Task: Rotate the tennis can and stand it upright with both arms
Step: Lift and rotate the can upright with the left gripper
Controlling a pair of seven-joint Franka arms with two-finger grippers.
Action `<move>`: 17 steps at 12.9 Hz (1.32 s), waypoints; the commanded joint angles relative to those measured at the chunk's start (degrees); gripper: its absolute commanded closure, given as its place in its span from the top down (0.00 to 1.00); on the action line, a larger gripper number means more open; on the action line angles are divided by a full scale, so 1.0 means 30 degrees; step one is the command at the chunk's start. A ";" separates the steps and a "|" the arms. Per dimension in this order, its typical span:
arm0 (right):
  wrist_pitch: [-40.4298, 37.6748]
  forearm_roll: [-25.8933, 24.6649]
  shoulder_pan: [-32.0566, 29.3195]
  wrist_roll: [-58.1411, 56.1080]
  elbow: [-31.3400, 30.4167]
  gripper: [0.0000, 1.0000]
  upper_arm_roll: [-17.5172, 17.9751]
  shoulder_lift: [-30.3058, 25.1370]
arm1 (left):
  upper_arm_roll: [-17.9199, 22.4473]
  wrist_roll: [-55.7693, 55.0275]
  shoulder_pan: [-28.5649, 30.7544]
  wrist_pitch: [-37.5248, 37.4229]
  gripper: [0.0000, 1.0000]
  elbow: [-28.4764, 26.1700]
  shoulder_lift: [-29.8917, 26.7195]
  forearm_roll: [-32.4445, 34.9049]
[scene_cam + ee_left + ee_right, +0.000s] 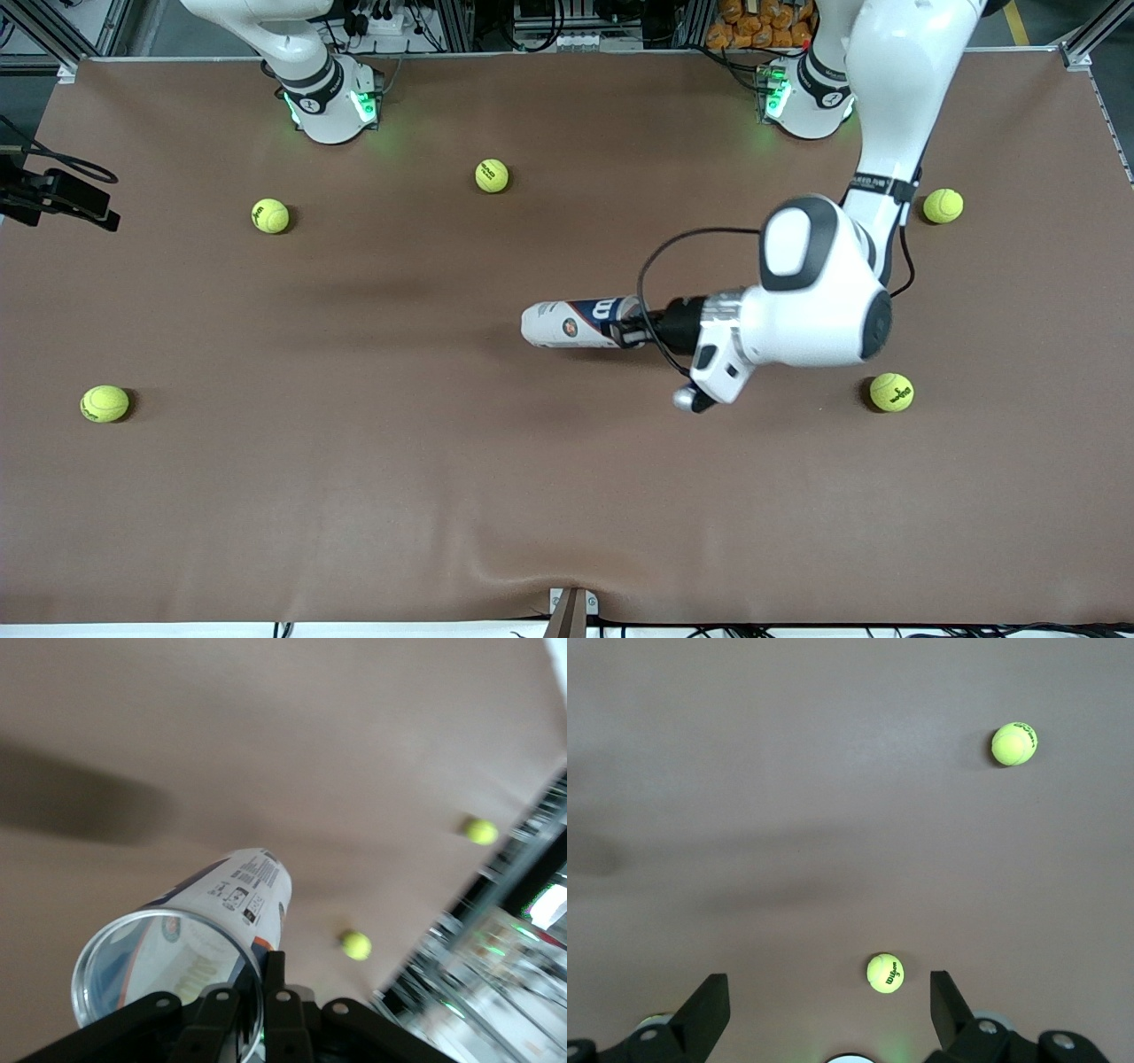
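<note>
Brown matting covers the whole bench (372,496), with aluminium framing and cabling seen past its edge by the arm bases.

At mid-bench the left gripper (631,330) is held well above the bench and tilted, closed on the can (576,323) at its open rim. In the left wrist view one finger (273,988) is seen pressed against the outside of the wall by the rim, and the other appears to be inside the mouth, so the wall is pinched between them. The can is held tilted in the air, its closed end pointed away from the gripper toward the right arm's end of the bench. Such a rim grip is judged to be meant for swinging or tipping the can about that end, while the free end is left for the other arm. Through the clear mouth (164,961) only the back of the label is seen; no ball can be made out inside, though the deepest part is hidden.

The right gripper (831,1014) is shown in its own wrist view and at the left edge of the front view, spread wide and holding nothing, hovering high over bare bench with two balls below it, one (886,974) between the fingertips' line of sight and another (1014,743) well apart. That arm is waiting.

Outward from the can, five balls are scattered well apart around the bench; the closest (891,392) lies toward the arm bases.
</note>
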 commanded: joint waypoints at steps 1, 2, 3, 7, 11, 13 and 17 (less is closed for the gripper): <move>-0.0303 -0.0274 0.0040 0.0225 0.0238 1.00 -0.0077 -0.0066 | 0.0253 -0.3297 -0.1547 0.0174 0.00 0.1083 0.0082 0.3613; -0.0303 -0.0274 0.0040 0.0254 0.0238 1.00 -0.0048 -0.0066 | 0.0311 -0.4384 -0.2190 0.0203 0.00 0.1464 0.0170 0.5048; -0.0303 -0.0274 0.0040 0.0225 0.0238 1.00 -0.0047 -0.0066 | 0.0311 -0.5265 -0.2834 0.0203 0.00 0.1990 0.0287 0.6512; -0.0274 -0.0245 0.0157 0.0341 0.0238 1.00 -0.0018 -0.0037 | 0.1914 -0.7468 -0.6579 0.0203 0.00 0.3016 0.1338 1.0769; -0.0303 -0.0245 0.0215 0.0400 0.0209 1.00 -0.0018 -0.0008 | 0.5374 -0.7413 -1.0188 -0.0236 0.00 0.3049 0.2132 1.1009; -0.0274 -0.0245 0.0274 0.0401 0.0209 1.00 0.0011 0.0022 | 0.5614 -0.7383 -1.0808 -0.0207 0.00 0.3050 0.2572 1.1301; -0.0245 -0.0245 0.0216 0.0401 0.0238 1.00 0.0011 -0.0007 | 0.5497 -0.7063 -1.0927 0.0203 0.42 0.3021 0.2777 1.1361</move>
